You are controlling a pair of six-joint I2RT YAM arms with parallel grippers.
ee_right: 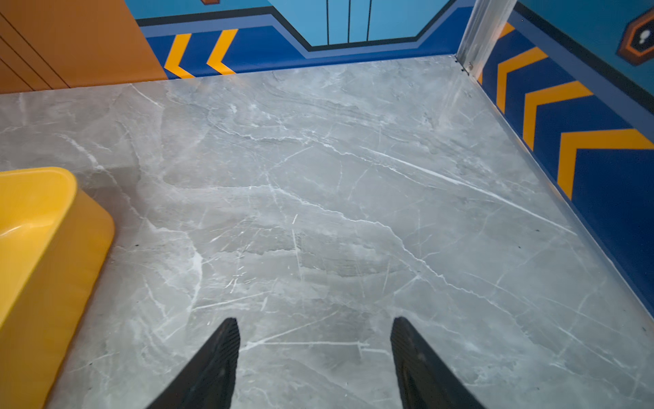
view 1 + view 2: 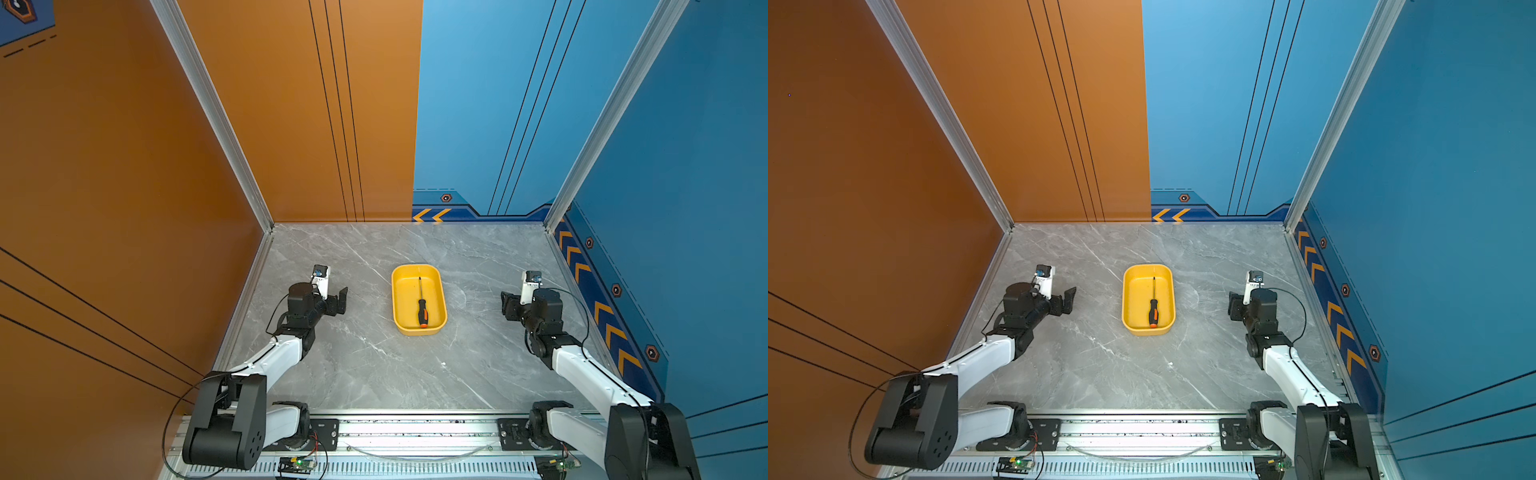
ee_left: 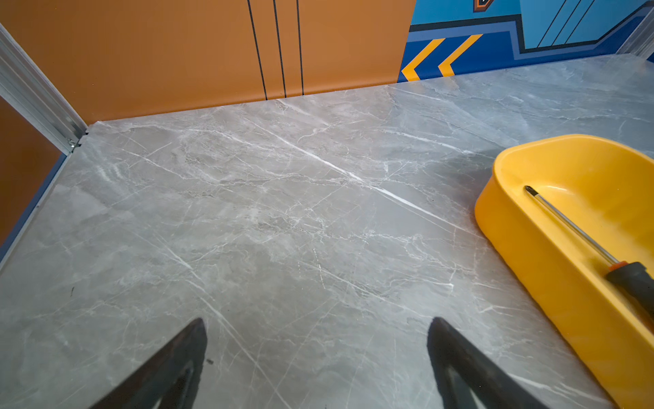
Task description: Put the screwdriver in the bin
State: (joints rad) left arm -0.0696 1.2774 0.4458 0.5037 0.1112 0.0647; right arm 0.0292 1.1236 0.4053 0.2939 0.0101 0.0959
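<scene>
The screwdriver [image 2: 422, 305] [image 2: 1153, 305] lies flat inside the yellow bin [image 2: 398, 299] [image 2: 1128, 299] in both top views, its thin shaft toward the back wall and its orange butt toward the front. In the left wrist view the screwdriver [image 3: 580, 237] shows in the bin [image 3: 538, 262]. My left gripper [image 2: 343, 300] [image 2: 1070, 300] [image 3: 316, 327] stands open left of the bin, nothing between its fingers. My right gripper [image 2: 505, 305] [image 2: 1232, 305] [image 1: 315, 327] is open right of the bin [image 1: 53, 262], also empty.
The bin sits mid-table on grey marble [image 2: 374, 365]. Orange wall on the left and back left, blue wall on the back right and right. An aluminium rail [image 2: 415, 428] with both arm bases runs along the front edge.
</scene>
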